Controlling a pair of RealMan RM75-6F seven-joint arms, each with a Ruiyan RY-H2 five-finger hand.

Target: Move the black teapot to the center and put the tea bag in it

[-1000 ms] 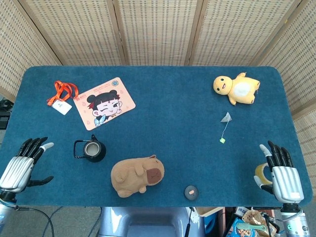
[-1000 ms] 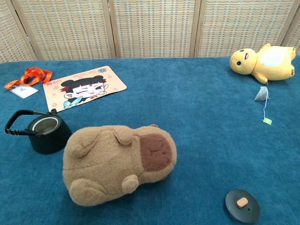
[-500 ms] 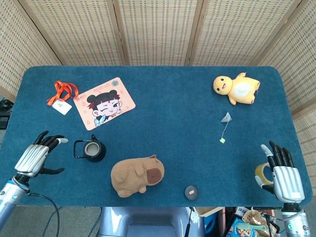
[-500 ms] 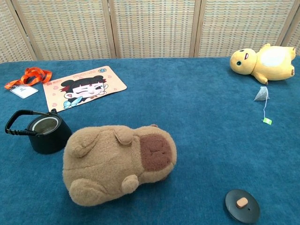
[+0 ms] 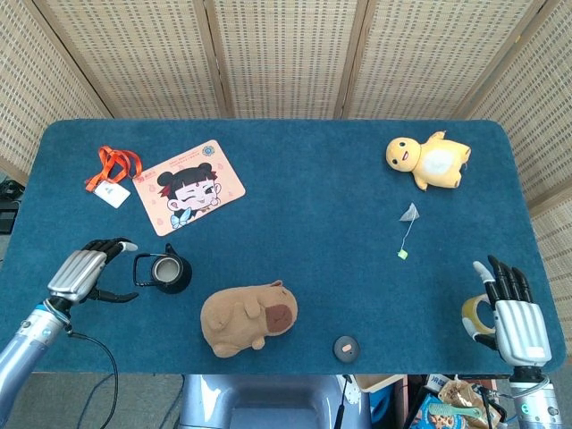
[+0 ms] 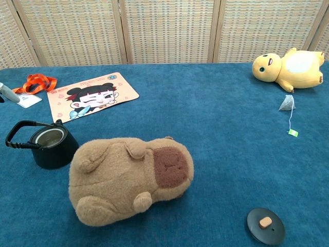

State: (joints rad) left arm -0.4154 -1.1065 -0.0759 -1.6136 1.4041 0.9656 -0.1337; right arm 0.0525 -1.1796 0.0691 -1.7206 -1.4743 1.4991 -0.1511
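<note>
near the table's [image 5: 295, 188] left front edge, the black teapot [image 5: 167, 272] sits lidless, handle toward the left hand [image 5: 85, 273], whose spread, empty fingers suit a handle grasp; tea bag [image 5: 409, 213] lies far right, right hand [image 5: 509, 308] open, idle.

black teapot [image 5: 167, 272]: upright, lidless, open top, handle pointing left, left side of bench | tea bag [image 5: 409, 213]: pale pyramid, flat on right side, string trailing to green tag [image 5: 402, 255] | well apart
</note>
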